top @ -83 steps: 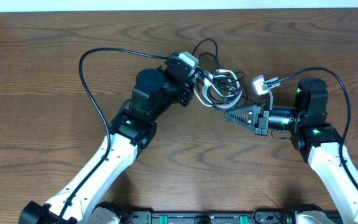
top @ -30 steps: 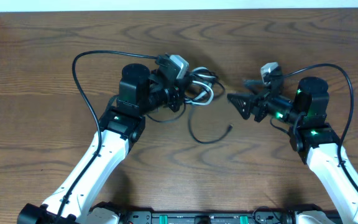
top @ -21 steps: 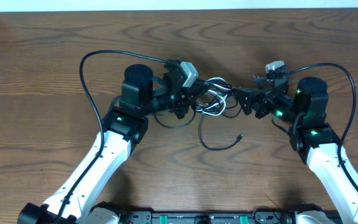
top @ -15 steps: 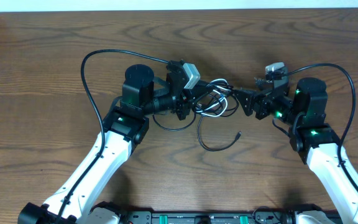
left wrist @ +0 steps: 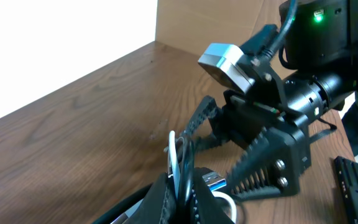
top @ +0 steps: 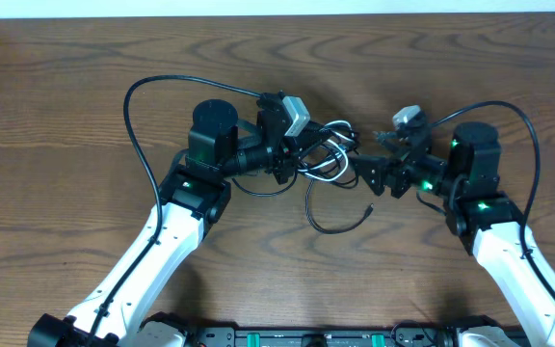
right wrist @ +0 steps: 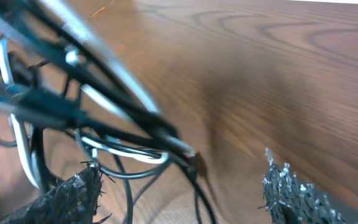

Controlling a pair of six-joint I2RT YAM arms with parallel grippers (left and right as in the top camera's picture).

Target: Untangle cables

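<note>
A tangle of black and white cables [top: 328,154] hangs at mid-table. My left gripper [top: 295,159] is shut on it. In the left wrist view, the fingers [left wrist: 166,199] pinch a white cable [left wrist: 171,155] and a black one together, with a blue-tipped plug [left wrist: 213,180] just behind. A loose black tail [top: 330,224] curves down onto the wood and ends in a small plug [top: 369,207]. My right gripper [top: 369,176] stands open just right of the bundle. In the right wrist view, the cables [right wrist: 104,112] cross ahead of the spread gripper [right wrist: 182,186], and nothing is gripped.
The left arm's thick black cable [top: 147,106] arcs over the table's left half. The right arm's thick cable [top: 523,125] loops behind the right wrist. A pale wall [top: 277,8] runs along the far edge of the wooden table [top: 66,58].
My left gripper has carried the bundle toward the front. My right gripper has moved slightly toward the far side, closing in on the bundle, and is still open.
</note>
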